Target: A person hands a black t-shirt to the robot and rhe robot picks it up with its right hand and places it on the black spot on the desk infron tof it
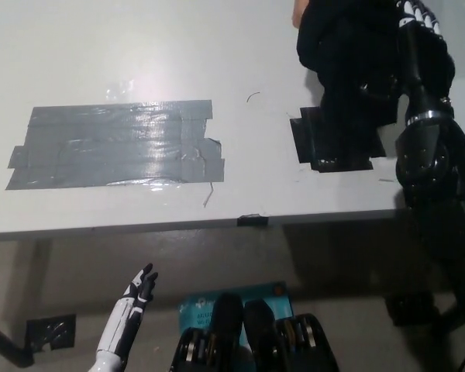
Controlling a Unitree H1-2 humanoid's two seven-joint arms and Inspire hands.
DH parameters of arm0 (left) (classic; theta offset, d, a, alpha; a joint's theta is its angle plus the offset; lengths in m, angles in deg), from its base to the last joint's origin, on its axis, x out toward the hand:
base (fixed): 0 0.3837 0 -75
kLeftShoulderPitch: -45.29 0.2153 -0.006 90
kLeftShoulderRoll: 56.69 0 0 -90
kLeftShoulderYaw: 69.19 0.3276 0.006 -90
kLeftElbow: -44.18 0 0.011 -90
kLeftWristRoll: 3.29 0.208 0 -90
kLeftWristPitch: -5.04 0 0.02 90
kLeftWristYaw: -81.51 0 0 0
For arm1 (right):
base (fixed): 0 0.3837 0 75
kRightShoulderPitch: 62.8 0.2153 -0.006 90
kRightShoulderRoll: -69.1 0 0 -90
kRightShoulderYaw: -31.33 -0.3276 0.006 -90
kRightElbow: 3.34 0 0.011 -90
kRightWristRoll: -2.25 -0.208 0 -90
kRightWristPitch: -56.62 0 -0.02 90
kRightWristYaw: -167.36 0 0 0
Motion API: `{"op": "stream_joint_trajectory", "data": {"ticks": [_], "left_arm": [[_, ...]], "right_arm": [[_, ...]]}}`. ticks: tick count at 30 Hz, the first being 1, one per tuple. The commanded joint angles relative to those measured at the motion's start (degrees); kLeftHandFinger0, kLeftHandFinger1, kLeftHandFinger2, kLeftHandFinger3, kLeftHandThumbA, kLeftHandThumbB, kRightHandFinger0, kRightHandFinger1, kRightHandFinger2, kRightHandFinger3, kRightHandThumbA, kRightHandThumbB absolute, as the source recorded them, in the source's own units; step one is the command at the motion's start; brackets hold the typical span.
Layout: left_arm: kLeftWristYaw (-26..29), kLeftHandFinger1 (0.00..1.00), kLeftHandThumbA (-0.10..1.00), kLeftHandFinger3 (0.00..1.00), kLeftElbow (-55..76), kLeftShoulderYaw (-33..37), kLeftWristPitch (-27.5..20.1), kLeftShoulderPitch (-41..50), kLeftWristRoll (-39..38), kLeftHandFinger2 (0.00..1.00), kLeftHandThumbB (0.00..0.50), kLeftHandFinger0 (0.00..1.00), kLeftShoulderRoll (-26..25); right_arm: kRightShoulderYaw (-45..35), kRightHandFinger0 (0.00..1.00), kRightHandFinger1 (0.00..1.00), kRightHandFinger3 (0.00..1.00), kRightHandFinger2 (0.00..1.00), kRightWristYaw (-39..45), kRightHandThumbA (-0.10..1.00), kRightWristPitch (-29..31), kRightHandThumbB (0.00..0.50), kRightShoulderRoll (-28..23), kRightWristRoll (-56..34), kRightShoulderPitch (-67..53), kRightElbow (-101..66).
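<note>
Black t-shirt (349, 58), a bunched mass of dark cloth, hangs over the far right part of the desk in the head view, its lower folds reaching down onto the black square spot (331, 143) marked on the tabletop. The cloth covers the upper and middle part of that spot, while the spot's left edge and near edge show beneath it. A small part of a person's hand (297, 11) shows at the top edge, touching the shirt's upper left corner.

The robot's black right arm (430, 155) rises from the lower right across the desk's near edge, and the black right hand (418, 19) sits at the top right against the shirt; whether its fingers are closed on the cloth cannot be told, since black lies against black.

The pale grey desk (139, 46) fills the upper two thirds of the view, smooth and slightly glossy. A wide patch of silver-grey tape strips (116, 143) lies on its left half, well apart from the black spot. A small dark clip (249, 219) sits on the near edge.

Below the desk is a dull beige floor (349, 271). The white left hand (139, 287) rests low at the lower left, under the desk's edge, fingers apart and holding nothing. A teal box (198, 306) lies on the floor.
</note>
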Motion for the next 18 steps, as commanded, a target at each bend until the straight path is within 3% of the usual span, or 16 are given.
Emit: {"op": "stream_joint_trajectory", "data": {"ticks": [1, 2, 3, 4, 5, 6, 7, 8, 10, 11, 12, 13, 18], "left_arm": [[0.75, 1.00, 1.00, 1.00, 0.86, 0.16, -1.79, -0.53, 0.75, 1.00, 0.493, 1.00, -0.66], [0.70, 1.00, 1.00, 1.00, 0.81, 0.15, -1.81, -0.54, 0.68, 1.00, 0.493, 1.00, -0.65], [0.94, 1.00, 1.00, 1.00, 0.41, 0.19, -2.33, -0.69, 0.94, 1.00, 0.500, 1.00, -0.61], [1.10, 1.00, 1.00, 1.00, 0.25, 0.24, -2.44, -0.74, 1.17, 1.00, 0.500, 1.00, -0.57], [1.06, 1.00, 1.00, 1.00, 0.32, 0.27, -2.20, -0.67, 1.18, 1.00, 0.500, 1.00, -0.47], [0.81, 1.00, 1.00, 1.00, 0.60, 0.29, -1.94, -0.60, 1.09, 1.00, 0.500, 1.00, -0.61], [0.68, 1.00, 1.00, 1.00, 0.64, 0.29, -1.91, -0.71, 1.04, 1.00, 0.500, 1.00, -0.70], [0.46, 1.00, 1.00, 1.00, 0.91, 0.27, -1.33, -0.84, 0.89, 1.00, 0.500, 1.00, -0.73], [0.45, 1.00, 1.00, 1.00, 1.25, 0.28, -0.84, -1.03, 1.00, 1.00, 0.500, 1.00, -0.71], [0.49, 1.00, 1.00, 1.00, 1.01, 0.22, -1.14, -1.32, 0.83, 1.00, 0.500, 1.00, -0.65], [0.49, 1.00, 1.00, 1.00, 0.89, 0.23, -1.39, -1.41, 0.83, 1.00, 0.500, 1.00, -0.67], [0.33, 1.00, 1.00, 1.00, 0.92, 0.31, -1.03, -1.42, 0.96, 1.00, 0.500, 1.00, -0.84], [0.25, 1.00, 1.00, 1.00, 0.61, 0.41, -0.61, -1.83, 1.12, 1.00, 0.488, 1.00, -1.03]], "right_arm": [[2.17, 1.00, 1.00, 1.00, 1.00, -7.20, 0.65, 0.33, 0.423, -0.57, 5.20, 5.37, 2.25], [2.30, 1.00, 1.00, 1.00, 1.00, -7.72, 0.64, 0.32, 0.425, -0.51, 5.36, 5.48, 2.63], [2.58, 1.00, 1.00, 1.00, 1.00, -10.62, 0.38, 0.64, 0.370, -0.11, 5.82, 6.49, 5.90], [2.65, 0.46, 0.52, 0.74, 0.68, -13.50, -0.01, 1.53, 0.319, 0.36, 5.75, 7.55, 9.56], [2.65, 0.29, 0.44, 0.67, 0.63, -15.49, -0.05, 2.42, 0.326, 0.66, 5.43, 8.15, 11.92], [3.15, 0.01, 0.06, 0.38, 0.26, -17.88, -0.10, 5.08, 0.275, 0.74, 5.39, 8.47, 14.29], [3.33, 0.00, 0.03, 0.38, 0.29, -19.00, -0.10, 6.85, 0.261, 0.75, 5.01, 8.68, 15.61], [3.41, 0.00, 0.08, 0.49, 0.47, -18.89, -0.10, 8.08, 0.243, 0.74, 4.44, 8.53, 15.99], [3.60, 0.00, 0.14, 0.59, 0.64, -18.76, -0.10, 9.42, 0.230, 0.71, 3.68, 8.38, 16.47], [3.68, 0.00, 0.23, 0.75, 0.75, -19.32, -0.10, 10.40, 0.217, 0.73, 3.25, 8.56, 17.40], [3.62, 0.00, 0.27, 0.83, 0.77, -19.48, -0.10, 11.17, 0.191, 0.80, 2.79, 8.50, 17.81], [3.69, 0.00, 0.36, 1.00, 0.79, -19.94, -0.10, 11.65, 0.180, 0.83, 2.58, 8.46, 18.12], [3.44, 0.04, 0.57, 1.00, 0.90, -20.34, -0.10, 12.09, 0.146, 0.26, 2.08, 8.44, 16.89]]}}
